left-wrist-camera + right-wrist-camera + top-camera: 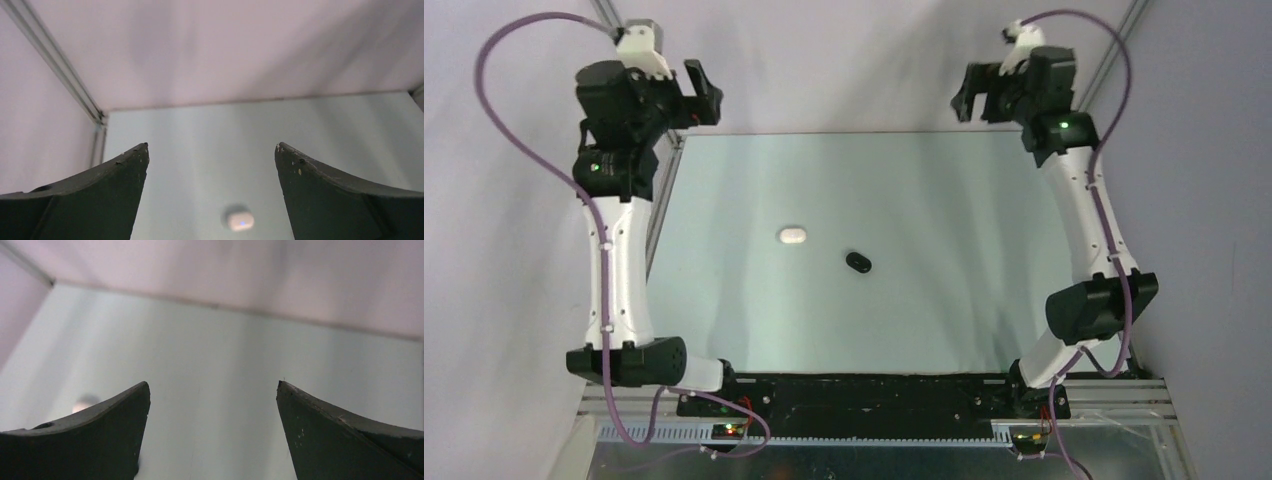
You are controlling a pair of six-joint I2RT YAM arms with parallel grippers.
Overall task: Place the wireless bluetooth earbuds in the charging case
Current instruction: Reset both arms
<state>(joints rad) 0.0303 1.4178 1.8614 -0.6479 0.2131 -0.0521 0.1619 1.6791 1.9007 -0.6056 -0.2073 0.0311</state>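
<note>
The left gripper (707,95) is held spread and empty, well left of and beyond the white case (792,235) on the table (944,200). The black case (858,262) lies near its right, and the right gripper (964,100), likewise spread and empty, far right. The cases are judged light, hard and slippery, best pinched across the narrow sides. No earbuds can be made out.

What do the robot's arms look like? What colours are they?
The left arm and the right arm have smooth white shells with chunky black joints. A purple cable runs along each arm, and a small green light glows on a black joint. The fingers are dark, curved and pointed.
</note>
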